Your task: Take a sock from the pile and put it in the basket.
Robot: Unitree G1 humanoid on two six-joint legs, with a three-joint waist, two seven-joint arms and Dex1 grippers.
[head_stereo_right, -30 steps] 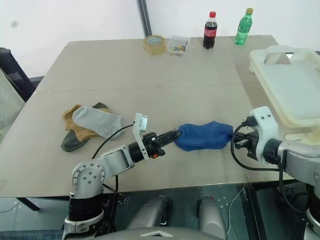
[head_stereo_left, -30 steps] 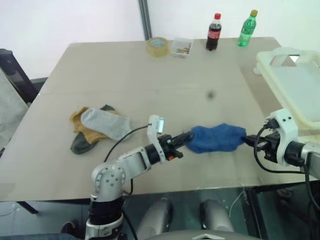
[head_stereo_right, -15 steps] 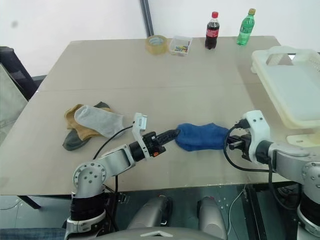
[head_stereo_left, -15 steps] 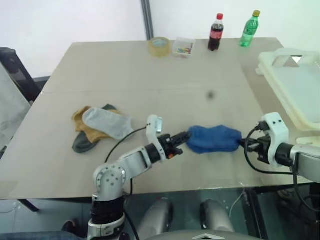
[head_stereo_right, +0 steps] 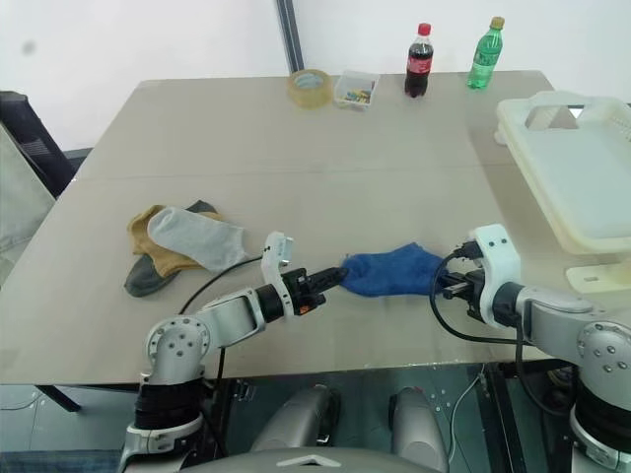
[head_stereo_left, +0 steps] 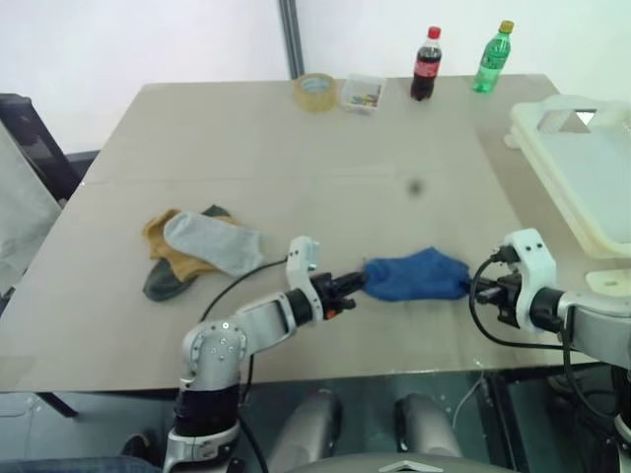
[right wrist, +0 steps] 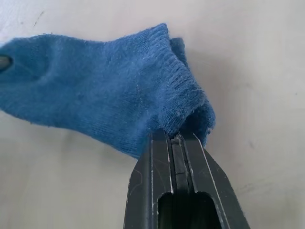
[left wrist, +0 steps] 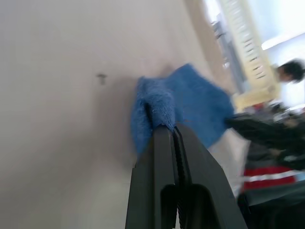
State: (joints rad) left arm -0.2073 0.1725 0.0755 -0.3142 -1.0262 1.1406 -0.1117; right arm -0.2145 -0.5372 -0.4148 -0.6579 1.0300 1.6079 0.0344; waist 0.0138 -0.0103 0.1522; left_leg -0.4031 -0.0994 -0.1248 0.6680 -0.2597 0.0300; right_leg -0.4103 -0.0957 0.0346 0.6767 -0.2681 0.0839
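A: What do the grippers hold?
B: The left gripper [head_stereo_left: 357, 283] and right gripper [head_stereo_left: 473, 289] each pinch one end of the blue sock [head_stereo_left: 414, 275], low over the table [head_stereo_left: 296, 148].
A: And beyond it?
B: The pile [head_stereo_left: 192, 251] lies to the left; the basket [head_stereo_left: 582, 177] stands at the right edge.

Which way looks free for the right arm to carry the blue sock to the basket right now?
Probably none yet. The right gripper is shut on the blue sock, but the left gripper is shut on its other end. The basket sits close on the right, nothing between; the left must release first.
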